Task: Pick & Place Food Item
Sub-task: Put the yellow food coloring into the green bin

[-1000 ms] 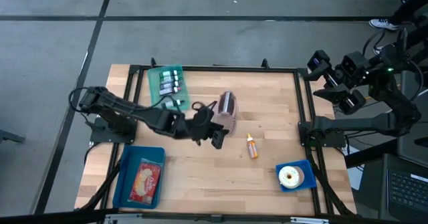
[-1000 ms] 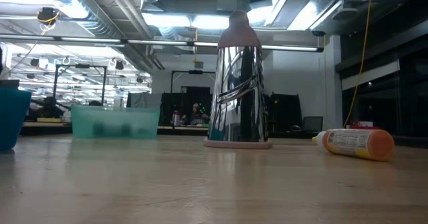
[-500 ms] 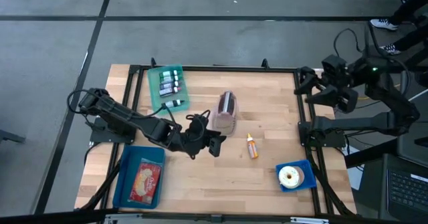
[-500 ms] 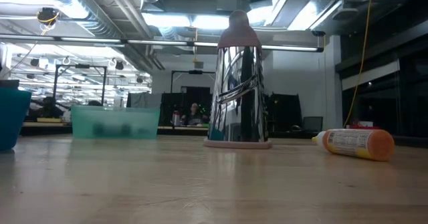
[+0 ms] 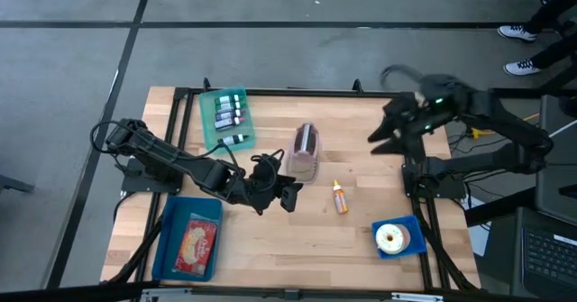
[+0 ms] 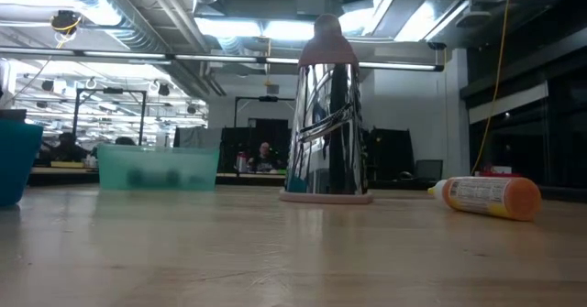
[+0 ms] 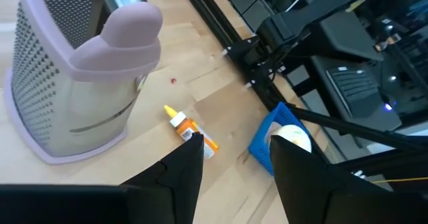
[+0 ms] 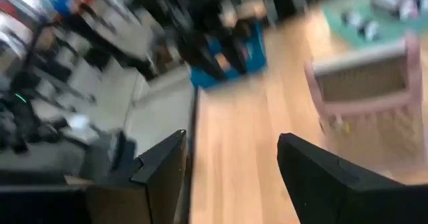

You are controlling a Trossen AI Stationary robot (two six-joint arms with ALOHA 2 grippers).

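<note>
A small orange squeeze bottle (image 5: 339, 196) lies on its side on the wooden table, right of a pink-handled metal grater (image 5: 305, 151) that stands upright. A pale ring-shaped food item (image 5: 391, 239) rests in a small blue tray (image 5: 410, 245) at the near right. My left gripper (image 5: 290, 194) hovers open just near of the grater and left of the bottle; its wrist view shows the bottle (image 7: 190, 132) beyond the open fingers. My right gripper (image 5: 383, 135) hangs open over the table's far right edge, blurred, touching nothing.
A green tray (image 5: 225, 114) with small bottles sits at the far left. A large blue bin (image 5: 165, 239) with a red-and-yellow packet (image 5: 196, 242) sits at the near left. Black frame rails (image 5: 407, 140) run along the table's edges. Bare wood lies between the bottle and the near edge.
My left gripper has drawn away from the grater's side toward the table's near edge, then held still. My right arm has swung in from beyond the right edge toward the table, dropping and tipping its gripper downward over the far right rail.
</note>
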